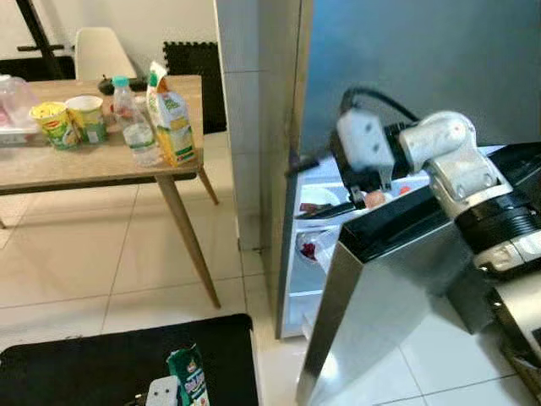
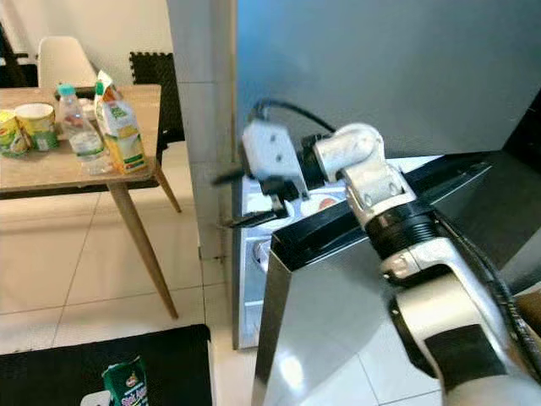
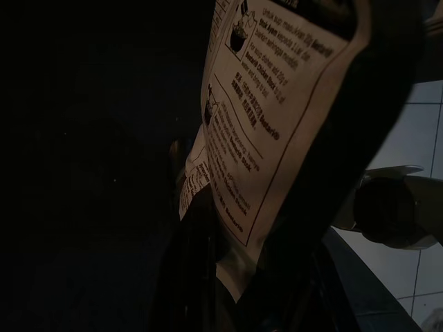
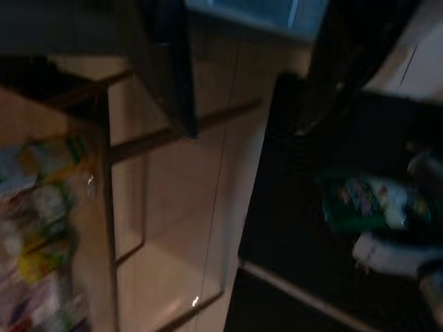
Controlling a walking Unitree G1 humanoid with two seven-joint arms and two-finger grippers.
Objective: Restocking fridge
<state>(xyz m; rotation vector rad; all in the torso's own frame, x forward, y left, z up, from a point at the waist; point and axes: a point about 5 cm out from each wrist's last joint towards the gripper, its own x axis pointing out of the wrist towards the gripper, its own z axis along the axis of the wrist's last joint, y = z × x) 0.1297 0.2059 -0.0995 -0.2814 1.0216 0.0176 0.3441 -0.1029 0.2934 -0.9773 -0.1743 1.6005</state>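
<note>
We judge the restocking to be at an early stage. The fridge [image 1: 279,254] stands with its door [image 1: 372,321] swung open, and our right gripper [image 2: 241,201] reaches over the top edge of that door toward the shelves, its 2 black fingers spread apart with nothing between them. Inside we make out some food on the shelves, red and pale, but too small to name or count.

Our left gripper [image 3: 208,277] hangs low over the black mat [image 1: 101,364], its jaws clenched on a green packet [image 1: 190,376] with a printed white label; in the left wrist view the label sits right against the dark fingers. This packet is not yet in the fridge, so it looks like the item to go in next.

Most of the stock is well apart from the fridge, on the wooden desk [image 1: 51,169]. There we count 1 water bottle [image 1: 135,123], 1 yellow and green juice carton [image 1: 173,118] just beside it, and 2 yellow cups [image 1: 72,121] standing close together. A clear container [image 1: 13,110] sits at the desk's far left edge; what it holds we cannot tell. 1 white chair [image 1: 101,52] stands behind the desk.

So 1 item is in hand, at least 4 wait on the desk, and nothing shows us how many are already shelved.
</note>
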